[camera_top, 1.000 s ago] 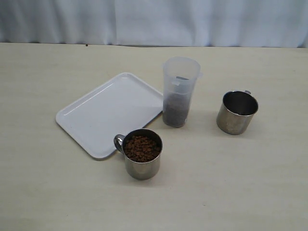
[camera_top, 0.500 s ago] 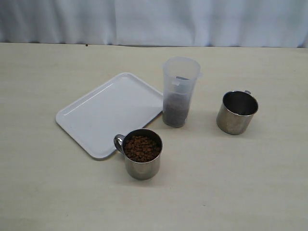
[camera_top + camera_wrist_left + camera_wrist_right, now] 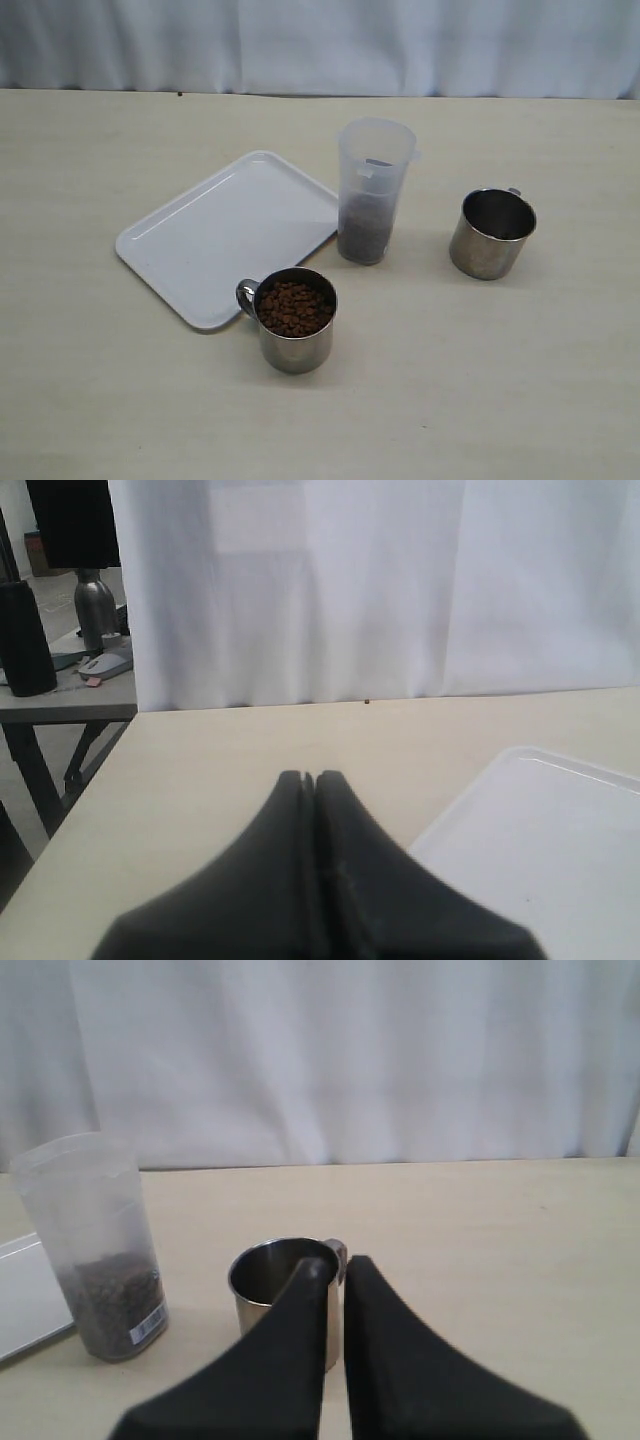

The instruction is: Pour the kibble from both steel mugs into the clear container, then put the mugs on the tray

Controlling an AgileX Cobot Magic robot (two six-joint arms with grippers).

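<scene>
Pale desk point(image 3: 520, 400) with a white curtain point(image 3: 320, 45) hanging behind it, that's my whole world on the exterior feed. White tray point(image 3: 215, 235) lies flat left of centre, turned at an angle. Just beside its right edge stands the clear container point(image 3: 377, 160), upright, with a layer of kibble point(image 3: 364, 232) in its lower part. Front mug point(image 3: 297, 345) sits on the desk just off the tray's near edge, handle toward the tray, filled close to the brim with pellets. Right-hand mug point(image 3: 487, 250) stands well to the right of the container, and I only see bare steel inside (can't see all the way to the bottom from this angle though). Both mugs are on the desk, not the tray.

Left gripper point(image 3: 312, 780) is closed tight, fingers pressed together, nothing in it; a corner of the tray shows past it. Right gripper point(image 3: 334, 1265) is closed too, just a hairline slit between the fingers, empty, with the right-hand mug right behind its tips and the container off to one side.
</scene>
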